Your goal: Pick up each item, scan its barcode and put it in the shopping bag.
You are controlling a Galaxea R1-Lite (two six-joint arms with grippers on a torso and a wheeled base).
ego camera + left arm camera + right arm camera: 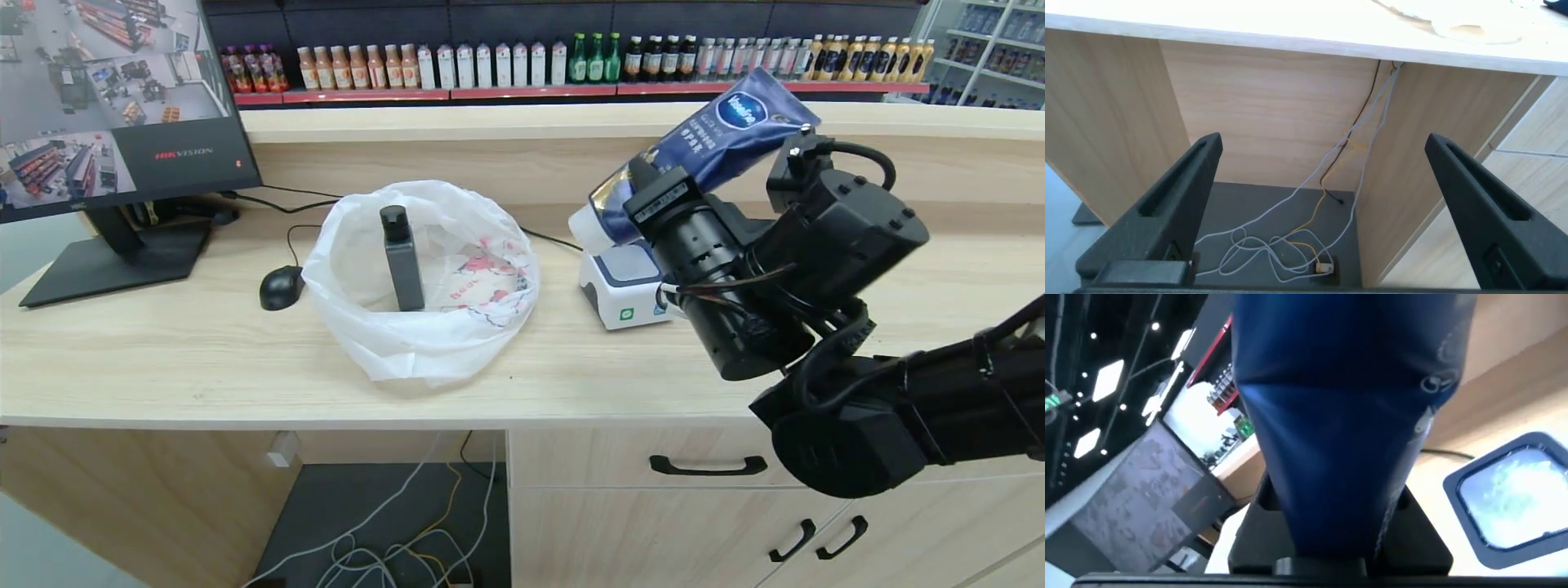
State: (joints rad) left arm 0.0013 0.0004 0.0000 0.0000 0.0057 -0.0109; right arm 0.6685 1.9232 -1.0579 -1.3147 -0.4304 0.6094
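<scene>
Aloft, blue tube [718,135] slanted, cap down toward scanner [624,286], right jaws clamping it, left jaws wide, empty

Logo on blue tube [718,135], red print on monitor [114,98] & bag [408,347].

R hand [653,192] clamped on blue tube [722,131], which is tilted w/ its white cap end low, just above the scanner [624,290] on the surface [163,359]. Shopping bag [424,343] sits left of scanner, w/ grey bottle [402,261] upright inside. Mouse [280,287] beside bag; monitor [114,90] far left.
</scene>
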